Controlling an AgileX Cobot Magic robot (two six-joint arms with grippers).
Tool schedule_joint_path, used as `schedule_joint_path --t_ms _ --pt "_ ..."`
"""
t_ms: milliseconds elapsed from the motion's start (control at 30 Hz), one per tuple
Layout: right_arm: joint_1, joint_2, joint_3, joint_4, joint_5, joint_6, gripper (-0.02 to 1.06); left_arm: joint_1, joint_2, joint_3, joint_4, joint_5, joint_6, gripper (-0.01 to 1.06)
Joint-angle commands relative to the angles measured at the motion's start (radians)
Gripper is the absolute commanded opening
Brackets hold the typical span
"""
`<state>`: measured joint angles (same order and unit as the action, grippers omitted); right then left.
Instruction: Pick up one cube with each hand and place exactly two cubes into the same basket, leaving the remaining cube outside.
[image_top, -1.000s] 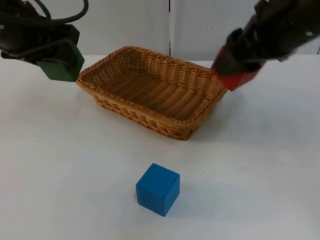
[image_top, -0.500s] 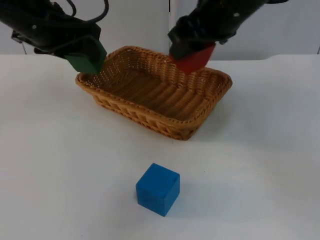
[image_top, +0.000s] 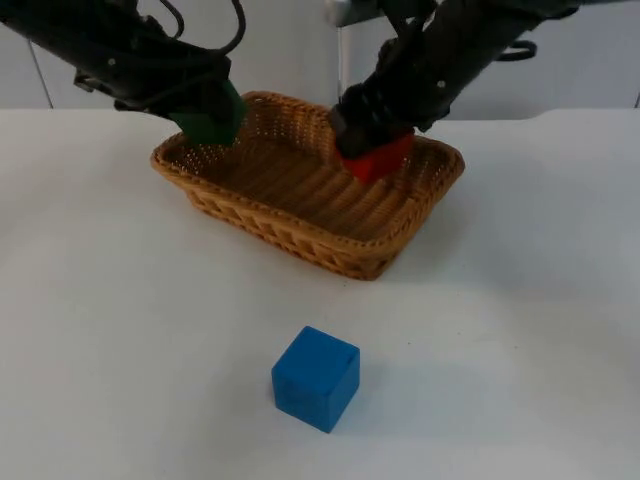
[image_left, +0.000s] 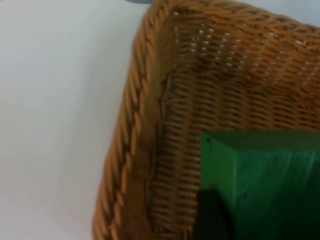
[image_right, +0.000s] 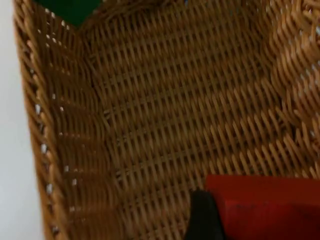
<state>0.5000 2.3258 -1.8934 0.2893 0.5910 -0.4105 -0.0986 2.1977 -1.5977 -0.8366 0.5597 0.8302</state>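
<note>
The left gripper (image_top: 205, 112) hangs over the far left corner of the wicker basket (image_top: 300, 235), pinching the green cube (image_top: 212, 125); the right gripper (image_top: 368, 135) hangs over the basket's far right part, pinching the red cube (image_top: 377, 160). Both arms reach in from the picture's upper corners in the top view and meet above the basket.

The white table (image_top: 120, 330) carries everything. The wicker basket, a brown rectangular one, lies toward the far side of the table and is turned at an angle, one long side running toward the near right.

In the left wrist view the green cube (image_left: 265, 185) sits clamped beside a black fingertip (image_left: 212, 217), above the woven inside wall of the basket (image_left: 130, 135) close to its corner, with the white table (image_left: 55, 100) beyond the rim. Whether the cube touches the basket floor cannot be told.

In the right wrist view the red cube (image_right: 265, 207) is gripped next to a black fingertip (image_right: 202, 215), above the woven basket floor (image_right: 165, 120); a patch of the green cube (image_right: 70, 9) appears at the basket's opposite end.

The blue cube (image_top: 316, 378) stands alone on the table, well apart from the basket, on its near side.
</note>
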Motion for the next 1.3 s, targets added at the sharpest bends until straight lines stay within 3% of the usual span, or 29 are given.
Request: schedule_joint_path --t_ms 0,267,733,767,900,933,1067,1100,1200,1267 --pt "-0.002 0.015 -0.01 0.003 -0.055 0.001 0.0 -0.011 0.023 -0.013 -0.052 0.005 0.029 0.0" --pt "-0.002 0.082 -0.01 0.005 -0.117 0.001 0.0 -0.035 0.079 -0.015 -0.136 0.0 0.17 0.0" --pt "-0.002 0.111 -0.01 0.005 -0.129 0.001 0.01 -0.035 0.116 -0.015 -0.158 0.003 0.177 0.0" --pt "-0.002 0.111 -0.01 0.005 -0.129 0.001 0.04 -0.035 0.116 -0.015 -0.158 0.007 0.175 0.03" --pt "-0.002 0.111 -0.01 0.005 -0.129 0.001 0.28 -0.035 0.116 -0.015 -0.167 0.011 0.175 0.36" --pt "-0.002 0.111 -0.01 0.005 -0.129 0.001 0.28 -0.035 0.116 -0.015 -0.167 0.011 0.175 0.36" --pt "-0.002 0.1 -0.01 0.005 -0.124 0.001 0.57 -0.035 0.116 -0.015 -0.172 0.03 0.175 0.72" --pt "-0.002 0.1 -0.01 0.005 -0.124 0.001 0.57 -0.035 0.116 -0.015 -0.172 0.03 0.175 0.72" --pt "-0.002 0.073 -0.01 0.005 -0.133 0.001 0.73 -0.035 0.111 -0.015 -0.174 0.039 0.175 0.87" --pt "-0.002 0.059 -0.01 0.005 -0.134 0.001 0.74 -0.035 0.106 -0.015 -0.174 0.039 0.175 0.88"
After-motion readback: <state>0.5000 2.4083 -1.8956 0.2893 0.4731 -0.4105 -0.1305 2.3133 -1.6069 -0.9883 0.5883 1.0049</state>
